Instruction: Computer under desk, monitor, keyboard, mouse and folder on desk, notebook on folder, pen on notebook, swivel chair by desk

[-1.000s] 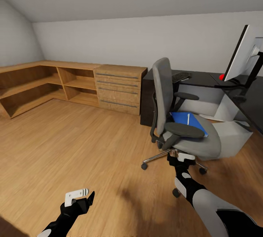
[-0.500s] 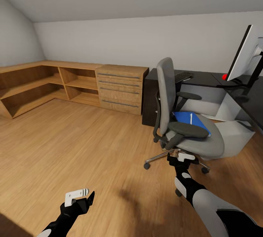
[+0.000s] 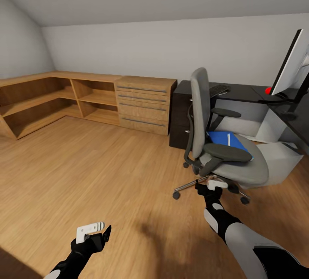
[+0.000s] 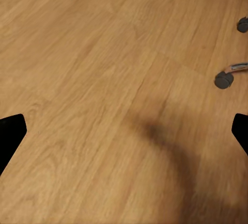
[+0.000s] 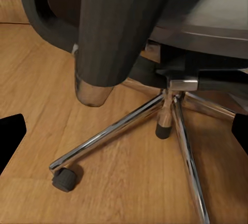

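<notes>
**Right claw at chair base, folder and pen loose on seat**

Left claw (image 3: 95,232): hangs low over bare wood plank floor (image 3: 86,171), well apart from everything. Its fingertips sit at the wrist view's far edges with only floor between, so wide, empty. Nothing in its way.

Low light-wood dresser with open shelves (image 3: 86,98): far ahead of the left claw, against the wall, not in the path.

Right claw (image 3: 209,185): just under the seat edge of the grey swivel chair with black armrests and chrome star base (image 3: 223,141). Wide, holding nothing; chrome legs and a black caster fill the space ahead of it.

Risks, judged:
- chair rolls on casters if bumped, drifting from the glossy black desk (image 3: 240,92)
- flat bright blue folder (image 3: 225,139) lies on the seat above and beyond the right claw, thin white pen (image 3: 228,139) on top; a jolt could roll the pen off
- near black armrest (image 3: 227,153) blocks a straight reach to the folder

Beyond the chair: slim dark keyboard (image 3: 218,89) on the desk; wide black monitor with white back (image 3: 294,62) at far right.
</notes>
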Tool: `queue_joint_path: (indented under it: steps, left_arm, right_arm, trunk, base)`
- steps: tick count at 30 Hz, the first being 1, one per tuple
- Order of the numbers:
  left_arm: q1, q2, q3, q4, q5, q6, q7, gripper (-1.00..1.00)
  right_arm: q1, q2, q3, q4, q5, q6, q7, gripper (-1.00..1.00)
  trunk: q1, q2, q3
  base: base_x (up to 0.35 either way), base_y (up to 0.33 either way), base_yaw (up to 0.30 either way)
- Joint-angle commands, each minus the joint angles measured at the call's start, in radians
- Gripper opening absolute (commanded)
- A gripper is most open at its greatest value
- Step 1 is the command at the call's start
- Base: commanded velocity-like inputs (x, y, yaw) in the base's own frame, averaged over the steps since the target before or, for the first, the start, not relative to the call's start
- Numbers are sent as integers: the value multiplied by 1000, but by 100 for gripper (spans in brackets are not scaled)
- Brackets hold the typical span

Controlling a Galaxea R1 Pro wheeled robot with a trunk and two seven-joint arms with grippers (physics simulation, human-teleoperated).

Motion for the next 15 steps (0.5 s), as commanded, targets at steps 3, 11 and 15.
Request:
queue_joint_path:
  steps: [3, 11, 15]
  left_arm:
    - [0, -1, 2, -1, 10, 6, 0, 100]
    - [0, -1, 2, -1, 10, 6, 0, 100]
    - [0, -1, 2, 0, 9, 6, 0, 100]
  right_arm:
    - [-1, 1, -2, 1, -6, -5, 1, 100]
    - [-1, 3, -2, 1, -5, -5, 2, 100]
    - [-1, 3, -2, 1, -4, -5, 2, 100]
  trunk:
    - [0, 0, -1]
    - [0, 0, -1]
    - [0, 0, -1]
  base:
    - [0, 8, 46]
    - [0, 2, 219]
    - [0, 0, 274]
